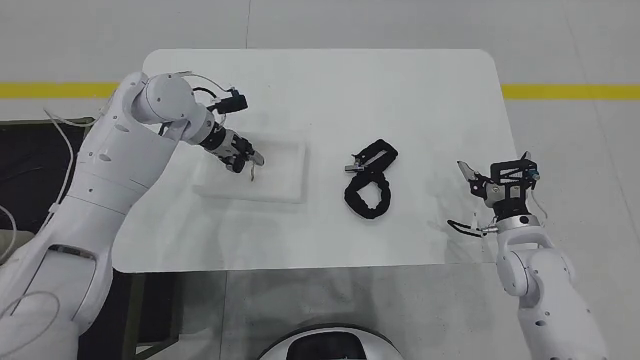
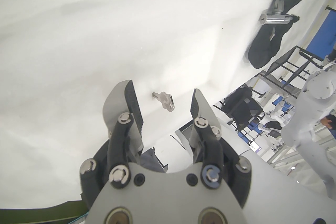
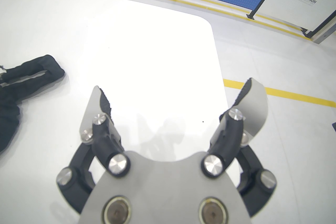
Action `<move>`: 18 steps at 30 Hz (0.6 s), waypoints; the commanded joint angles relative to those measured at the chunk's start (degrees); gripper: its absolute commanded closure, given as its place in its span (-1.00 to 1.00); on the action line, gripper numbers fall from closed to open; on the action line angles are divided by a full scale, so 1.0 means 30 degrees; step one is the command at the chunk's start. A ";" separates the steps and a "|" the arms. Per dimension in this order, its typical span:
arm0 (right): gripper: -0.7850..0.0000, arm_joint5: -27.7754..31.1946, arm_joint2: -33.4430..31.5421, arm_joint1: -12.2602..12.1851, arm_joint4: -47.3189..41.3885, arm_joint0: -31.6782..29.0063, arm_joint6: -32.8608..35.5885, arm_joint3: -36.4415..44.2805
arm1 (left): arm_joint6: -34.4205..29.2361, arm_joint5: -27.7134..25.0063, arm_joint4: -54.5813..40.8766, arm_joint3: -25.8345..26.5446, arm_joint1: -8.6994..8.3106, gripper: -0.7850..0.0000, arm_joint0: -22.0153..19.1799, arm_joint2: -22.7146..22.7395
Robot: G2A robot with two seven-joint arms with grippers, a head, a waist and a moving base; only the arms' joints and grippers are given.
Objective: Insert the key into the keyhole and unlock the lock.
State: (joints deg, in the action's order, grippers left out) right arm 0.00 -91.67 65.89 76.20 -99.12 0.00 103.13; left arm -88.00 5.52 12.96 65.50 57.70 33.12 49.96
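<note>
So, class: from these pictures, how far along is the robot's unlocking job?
Nothing looks done yet: the small silver metal key sits ungripped on the white foam block. In hand: the open left pincer straddles the key. Left to do: grip it, carry it to the black fabric-sleeved lock, insert and turn. The right pincer is open, holding nothing.

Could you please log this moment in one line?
left gripper: open above small silver key on white rectangular tray; right gripper: open; black fabric-sleeved lock: mid-table, ungripped

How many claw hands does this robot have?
2. The left gripper hangs open over the white pad, by the key; the right gripper, open, is at the table edge.
</note>
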 commanded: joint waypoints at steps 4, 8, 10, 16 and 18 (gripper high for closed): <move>-1.00 0.0000 0.0000 0.0000 0.0000 0.0000 0.0000 0.0000 | 0.0000 -0.0024 -0.0616 -0.0211 -0.0219 0.23 -0.0490 -0.1352; -1.00 0.0000 0.0000 0.0000 0.0000 0.0000 0.0000 0.0000 | 0.0000 -0.0041 -0.0944 -0.0373 -0.0364 0.61 -0.0910 -0.2064; -1.00 0.0000 0.0000 0.0000 0.0000 0.0000 0.0000 0.0000 | 0.0000 -0.0008 -0.0901 -0.0381 -0.0495 1.00 -0.1132 -0.2192; -1.00 0.0000 0.0000 0.0000 0.0000 0.0000 0.0000 0.0000 | 0.0000 0.0324 -0.0795 0.1011 -0.1280 1.00 -0.1592 -0.2561; -1.00 0.0000 0.0000 0.0000 0.0000 0.0000 0.0000 0.0000 | 0.0000 0.0638 -0.0458 0.1984 -0.1653 1.00 -0.1783 -0.2881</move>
State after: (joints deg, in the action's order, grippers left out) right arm 0.00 -91.67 65.89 76.20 -99.12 0.00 103.13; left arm -88.00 6.87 11.16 69.80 53.35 28.04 41.82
